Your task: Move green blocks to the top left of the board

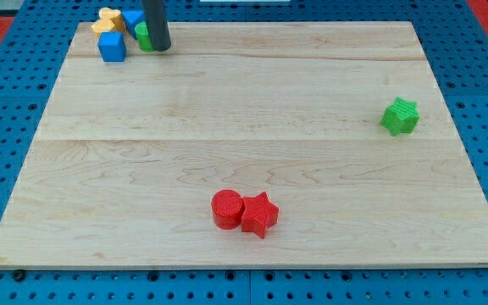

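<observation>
A green star block [399, 116] lies near the board's right edge, alone. A second green block [142, 36], mostly hidden behind the rod, sits at the top left; it is a cylinder. My tip [160, 47] rests right against this green block's right side. The green star is far to the right of the tip.
At the top left a blue cube [112, 46], a yellow block [106, 19] and another blue block [131, 19] cluster beside the green one. A red cylinder [226, 208] and a red star [259, 214] touch each other near the bottom middle of the wooden board [244, 152].
</observation>
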`<control>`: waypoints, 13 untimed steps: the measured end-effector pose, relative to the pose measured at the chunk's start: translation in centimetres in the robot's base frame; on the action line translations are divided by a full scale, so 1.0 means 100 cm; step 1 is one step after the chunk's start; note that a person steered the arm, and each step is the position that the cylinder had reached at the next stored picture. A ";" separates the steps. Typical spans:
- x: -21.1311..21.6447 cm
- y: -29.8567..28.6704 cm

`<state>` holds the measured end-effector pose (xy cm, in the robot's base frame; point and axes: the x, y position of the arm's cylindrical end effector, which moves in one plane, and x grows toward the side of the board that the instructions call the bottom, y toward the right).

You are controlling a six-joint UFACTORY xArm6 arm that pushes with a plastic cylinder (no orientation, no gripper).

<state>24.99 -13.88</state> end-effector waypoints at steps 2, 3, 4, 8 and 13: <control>-0.008 0.010; -0.010 0.055; 0.019 0.169; 0.176 0.392; 0.052 0.183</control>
<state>30.20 4.38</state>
